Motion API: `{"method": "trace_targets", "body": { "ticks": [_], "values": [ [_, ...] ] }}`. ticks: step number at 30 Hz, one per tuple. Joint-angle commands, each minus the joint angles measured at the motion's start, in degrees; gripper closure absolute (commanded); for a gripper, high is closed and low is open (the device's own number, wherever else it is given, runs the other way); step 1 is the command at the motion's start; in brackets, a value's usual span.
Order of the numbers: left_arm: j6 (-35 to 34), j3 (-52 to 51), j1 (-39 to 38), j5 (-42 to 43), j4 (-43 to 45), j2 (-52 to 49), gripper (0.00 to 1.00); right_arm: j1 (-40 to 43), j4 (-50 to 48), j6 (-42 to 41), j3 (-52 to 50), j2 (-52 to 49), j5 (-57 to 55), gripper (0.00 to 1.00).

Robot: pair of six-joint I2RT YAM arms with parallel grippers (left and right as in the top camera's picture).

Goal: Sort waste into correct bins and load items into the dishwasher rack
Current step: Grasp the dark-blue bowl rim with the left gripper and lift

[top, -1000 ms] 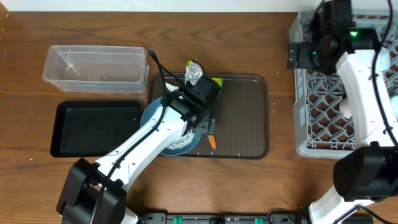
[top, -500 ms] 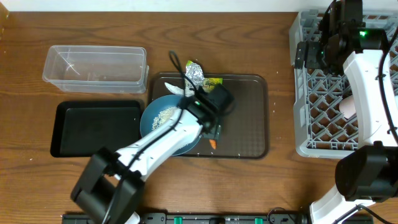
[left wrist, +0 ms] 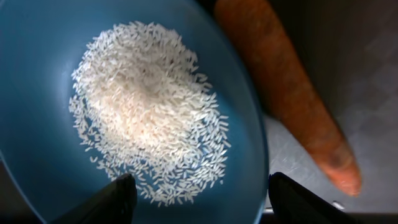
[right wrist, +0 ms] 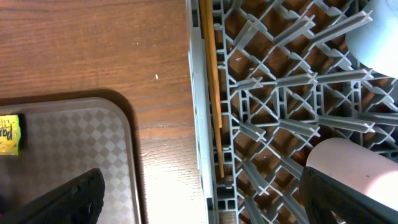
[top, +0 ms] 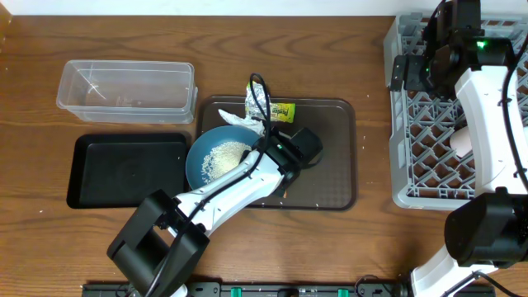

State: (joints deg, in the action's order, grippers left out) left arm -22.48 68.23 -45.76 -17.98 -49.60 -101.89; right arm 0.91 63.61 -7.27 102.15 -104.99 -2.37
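Two arms: left one reaches over the brown serving tray (top: 330,165), right one hangs above the left edge of the dishwasher rack (top: 412,165).
Left gripper (left wrist: 199,193): fingers spread wide, clamped on nothing; it sits low over the right rim of the blue plate (left wrist: 37,124), one finger above the plate, the other outside it.
Rice (left wrist: 149,118): a loose white heap on the plate, a little off centre.
Carrot (left wrist: 292,106): lies on the serving tray, hard against the plate's outer rim, narrow end toward the left wrist camera.
Foil wrapper (top: 262,101): on the tray's far edge, silver part up, yellow-green part beside it.
Tissue (top: 238,119): a small white crumple between wrapper and plate.
Bins: clear tub (top: 124,87) and black tray (top: 124,169) sit on the desk (top: 330,49) left of the serving tray, tub behind, black tray in front.
Right gripper (right wrist: 199,186): fingers well apart, holding nothing.
Chopsticks (right wrist: 211,81): lying in the rack along its left wall.
Pale pink cup (right wrist: 348,168): standing in the rack.
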Motion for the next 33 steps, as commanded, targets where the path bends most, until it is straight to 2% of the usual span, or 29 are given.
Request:
{"method": "trace_targets", "body": {
  "ticks": [1, 15, 21, 27, 33],
  "values": [
    [-0.3, -0.6, 0.0, -0.7, -0.3, -0.9, 0.29, 0.2, 0.1, -0.8, 0.0, -0.1, -0.4, 0.01],
    [-0.3, -6.2, 0.0, -0.5, 5.1, -0.9, 0.31, 0.2, 0.1, -0.8, 0.0, -0.1, -0.4, 0.01],
    [-0.3, -6.2, 0.0, -0.5, 6.1, -0.9, 0.52, 0.2, 0.1, -0.8, 0.0, -0.1, -0.4, 0.01],
    [-0.3, -6.2, 0.0, -0.5, 7.3, -0.9, 0.58, 0.2, 0.1, -0.8, 0.0, -0.1, -0.4, 0.01],
    [-0.3, -6.2, 0.0, -0.5, 7.3, -0.9, 0.79, 0.2, 0.1, -0.8, 0.0, -0.1, -0.4, 0.01]
  ]
}}
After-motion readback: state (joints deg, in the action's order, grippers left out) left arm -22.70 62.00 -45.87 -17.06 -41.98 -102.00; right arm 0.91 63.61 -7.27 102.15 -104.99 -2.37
